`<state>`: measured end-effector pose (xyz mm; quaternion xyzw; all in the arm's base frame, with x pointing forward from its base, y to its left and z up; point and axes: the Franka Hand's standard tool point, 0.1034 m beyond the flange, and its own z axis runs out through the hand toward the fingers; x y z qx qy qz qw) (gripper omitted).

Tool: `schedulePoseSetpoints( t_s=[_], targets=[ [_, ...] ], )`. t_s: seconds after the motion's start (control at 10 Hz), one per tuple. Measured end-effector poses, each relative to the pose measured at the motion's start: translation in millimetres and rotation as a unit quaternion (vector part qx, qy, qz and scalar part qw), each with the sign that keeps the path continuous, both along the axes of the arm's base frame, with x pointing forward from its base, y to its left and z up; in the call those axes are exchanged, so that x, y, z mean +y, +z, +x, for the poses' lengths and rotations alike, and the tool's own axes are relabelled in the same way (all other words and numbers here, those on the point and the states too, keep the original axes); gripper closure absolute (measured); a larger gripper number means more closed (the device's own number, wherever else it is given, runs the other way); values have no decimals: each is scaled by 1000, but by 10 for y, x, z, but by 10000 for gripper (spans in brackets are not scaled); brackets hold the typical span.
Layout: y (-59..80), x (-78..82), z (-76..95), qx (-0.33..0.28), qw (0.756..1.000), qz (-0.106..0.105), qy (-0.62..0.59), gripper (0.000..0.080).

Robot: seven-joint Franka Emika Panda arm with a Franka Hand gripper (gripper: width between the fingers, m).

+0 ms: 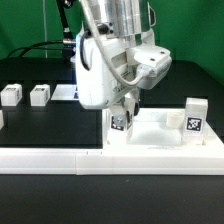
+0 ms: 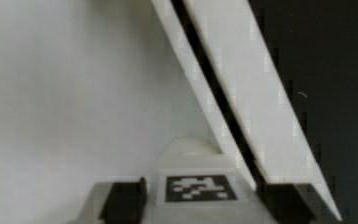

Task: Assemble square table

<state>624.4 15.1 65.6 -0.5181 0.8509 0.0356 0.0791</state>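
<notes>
Your claw (image 1: 121, 114) is closed on a small white leg (image 1: 120, 123). It holds the leg upright with the black-and-white tag facing the exterior camera. In the wrist view, the two dark fingers (image 2: 117, 203) sit on either side of that leg (image 2: 197, 187), with its tag square between them.

The table top (image 1: 165, 131) lies flat directly below the claw and stretches away from it toward the exterior view's right. The claw hangs over the end of the top nearest the exterior view's left, and the held leg reaches down to that corner. You cannot tell from either view whether the leg's foot touches the top or stops just above it.

In the wrist view, a wide white surface (image 2: 60, 100) spreads out beyond the leg. A raised white strip (image 2: 229, 90) runs away from the claw beside it, with a thin dark slit along its edge.

A second leg (image 1: 194, 115) stands upright at the far end of the top, well apart from the claw toward the exterior view's right. Two more legs (image 1: 12, 95) (image 1: 40, 94) sit on the black table (image 1: 40, 125), well apart from the claw toward the exterior view's left. The long white rail (image 1: 60, 157) lies nearer the exterior camera than the claw and runs along the front of the top.
</notes>
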Motion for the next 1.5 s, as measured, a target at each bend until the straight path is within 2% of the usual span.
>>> schedulePoseSetpoints(
  t_s=[0.3, 0.4, 0.5, 0.6, 0.7, 1.0, 1.1, 1.3, 1.5],
  targets=[
    [-5, -2, -2, 0, 1000, -1, 3, 505],
    [-6, 3, -4, -10, 996, -11, 85, 313],
    [10, 62, -13, -17, 983, -26, 182, 313],
    [39, 143, -31, -16, 968, -36, 249, 187],
    [20, 114, -32, -18, 965, -37, 260, 161],
    [10, 92, -37, -28, 934, -46, 354, 152],
    [10, 70, -41, -35, 914, -50, 402, 151],
    [-20, -83, -102, -46, 861, -69, 501, 151],
    [-59, -72, -98, -53, 792, -85, 602, 151]
  ],
)
